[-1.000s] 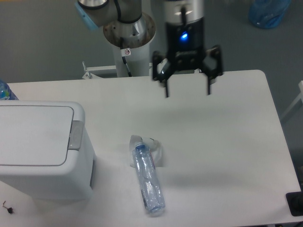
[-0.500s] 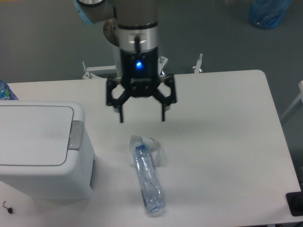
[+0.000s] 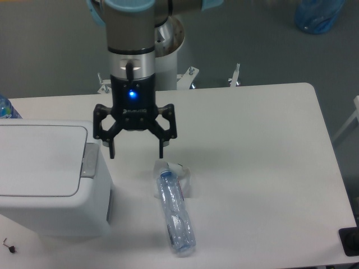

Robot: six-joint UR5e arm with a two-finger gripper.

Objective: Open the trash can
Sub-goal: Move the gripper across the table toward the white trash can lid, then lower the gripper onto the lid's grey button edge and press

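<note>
The trash can (image 3: 47, 176) is a large white boxy bin at the left of the table, its flat pale-grey lid (image 3: 39, 159) down and its grey push-button strip (image 3: 90, 158) on the right edge. My gripper (image 3: 136, 152) is open and empty, fingers pointing down. It hangs just right of the button strip; its left fingertip (image 3: 111, 152) is close to the bin's right edge. How high it hangs above the table I cannot tell.
A clear plastic bottle (image 3: 175, 214) lies on the white table (image 3: 258, 168) on a piece of white paper, just below and right of the gripper. A blue-capped bottle (image 3: 5, 108) peeks in at the far left edge.
The gripper has moved left and toward the front, from above the table's back middle to beside the bin's button strip. It stayed open. The bin and the bottle have not moved.
</note>
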